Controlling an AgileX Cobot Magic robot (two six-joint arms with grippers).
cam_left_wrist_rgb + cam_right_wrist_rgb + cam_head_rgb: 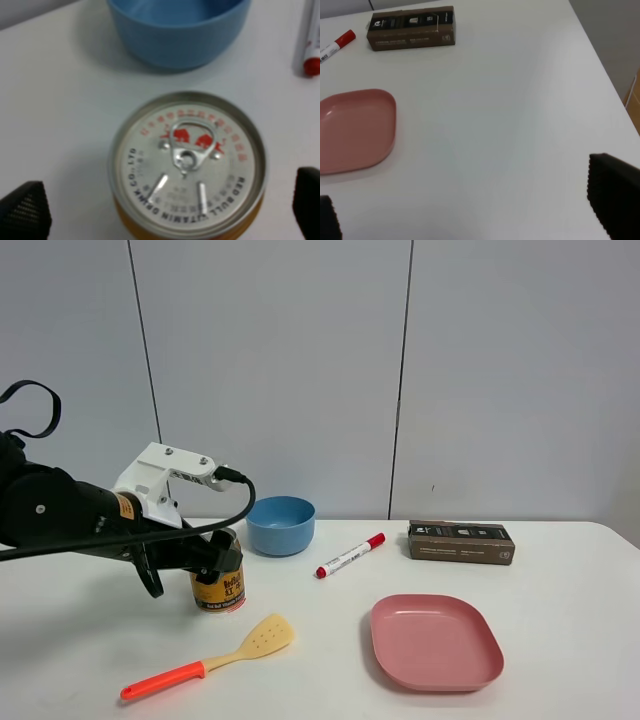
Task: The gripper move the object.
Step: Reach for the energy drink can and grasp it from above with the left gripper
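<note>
Left gripper [214,566] is down over the can [220,592], jaws spread to either side of it. In the left wrist view both fingertips [26,212] stand clear of the can [187,162] with bare bench showing in the gaps, so it is open and not gripping.

The can stands upright on the left half of the bench [560,620], about midway between the far and near edges. It has a gold-yellow body, a red bottom rim and a silver top with the pull tab flat.

Blue bowl [280,525] sits just beyond the can toward the far edge, near it but not touching.

Red-capped marker [350,555] lies on its side near the middle of the bench, between the bowl and the dark box [461,542]. It is apart from both.

The box lies flat near the far edge on the right half of the bench.

Pink plate [435,642] is near the near edge, right of centre.

Spatula [210,657] — cream slotted blade, orange handle — lies flat near the near edge on the left. The blade end points right and toward the far edge, past the right of the can, and is close to it, not touching.

Right gripper [470,207] shows only in its own wrist view: 2 fingertips wide apart, nothing between them, so open. It hangs over bare bench near the right edge, with the plate, box and marker tip in view beyond it.
</note>
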